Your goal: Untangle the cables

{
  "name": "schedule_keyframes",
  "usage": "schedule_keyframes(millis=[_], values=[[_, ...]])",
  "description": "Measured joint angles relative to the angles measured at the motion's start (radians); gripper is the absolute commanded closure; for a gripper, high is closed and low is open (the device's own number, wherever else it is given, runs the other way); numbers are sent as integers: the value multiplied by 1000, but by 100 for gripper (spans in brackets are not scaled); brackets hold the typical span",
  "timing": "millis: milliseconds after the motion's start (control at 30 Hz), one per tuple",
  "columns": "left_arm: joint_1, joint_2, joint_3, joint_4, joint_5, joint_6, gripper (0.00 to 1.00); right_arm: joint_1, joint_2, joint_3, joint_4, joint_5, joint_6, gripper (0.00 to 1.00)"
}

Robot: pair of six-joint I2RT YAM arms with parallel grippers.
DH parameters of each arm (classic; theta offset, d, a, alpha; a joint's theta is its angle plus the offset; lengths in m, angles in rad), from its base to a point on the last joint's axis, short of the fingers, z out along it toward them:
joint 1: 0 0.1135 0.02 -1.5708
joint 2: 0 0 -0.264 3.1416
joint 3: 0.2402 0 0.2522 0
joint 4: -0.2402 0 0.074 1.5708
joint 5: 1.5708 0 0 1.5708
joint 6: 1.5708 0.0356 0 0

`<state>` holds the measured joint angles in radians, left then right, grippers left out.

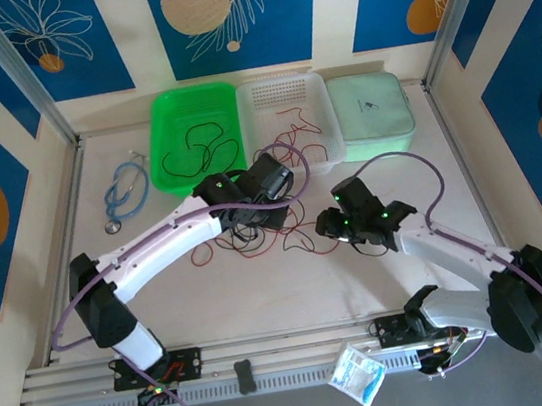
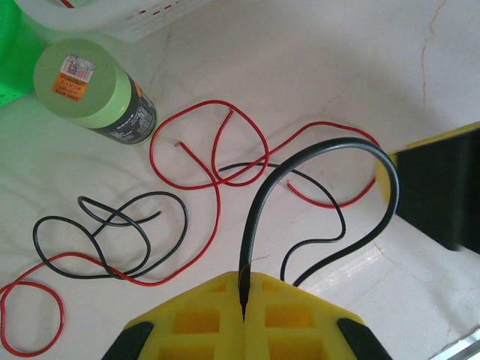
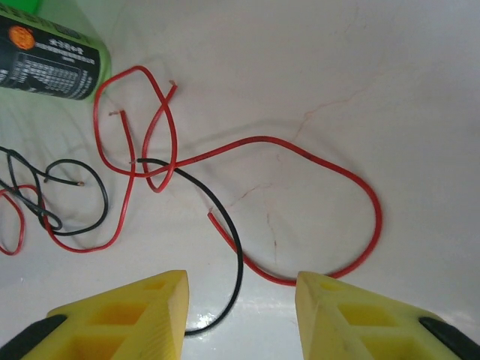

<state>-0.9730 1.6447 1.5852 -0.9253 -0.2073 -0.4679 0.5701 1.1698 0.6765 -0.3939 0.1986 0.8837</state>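
Note:
Thin red and black cables [image 1: 278, 238] lie tangled on the white table between my two grippers. My left gripper [image 2: 244, 281] is shut on a black cable [image 2: 322, 146], which arcs up from the yellow fingertips and curves down to the right. Red cables [image 2: 217, 142] loop on the table beyond it, and more black cable [image 2: 112, 240] coils at the left. My right gripper [image 3: 241, 283] is open just above the table. A black cable [image 3: 237, 247] runs between its fingers, and a red cable [image 3: 360, 187] loops past the right finger, neither held. In the top view, the left gripper [image 1: 252, 211] and right gripper [image 1: 333, 225] flank the tangle.
A green can [image 2: 90, 90] lies beside the cables. At the back stand a green basket [image 1: 170, 116] holding a black cable, a white basket [image 1: 311, 91] holding a red cable, and a mint pouch [image 1: 369, 108]. A blue stethoscope [image 1: 123, 193] lies at the left. A packet [image 1: 358, 375] sits on the near rail.

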Motion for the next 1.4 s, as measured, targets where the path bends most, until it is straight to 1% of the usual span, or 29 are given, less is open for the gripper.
schedule_keyframes(millis=[67,200,300,533,700,767,833,967,1033,1400], values=[[0,0,1,0,0,7,100,0,49,1,24,-16,18,55],[0,0,14,-3,1,23,100,0,152,25,43,-58,61,47],[0,0,37,-3,4,32,100,-1,199,50,47,-98,91,42],[-1,-21,69,-5,4,51,100,-14,224,55,67,-198,135,41],[-1,-51,85,-4,3,59,100,-21,251,55,84,-243,148,52],[-1,-63,95,-10,0,60,100,-21,261,55,90,-253,151,60],[-1,-74,111,-16,-10,68,100,-21,262,54,93,-253,156,69],[-1,-98,151,-34,-38,88,100,-25,261,52,94,-251,160,92],[-1,-106,181,-45,-59,103,100,-26,261,50,93,-243,163,100],[-1,-141,362,-136,-247,209,98,-28,253,49,91,-222,165,100]])
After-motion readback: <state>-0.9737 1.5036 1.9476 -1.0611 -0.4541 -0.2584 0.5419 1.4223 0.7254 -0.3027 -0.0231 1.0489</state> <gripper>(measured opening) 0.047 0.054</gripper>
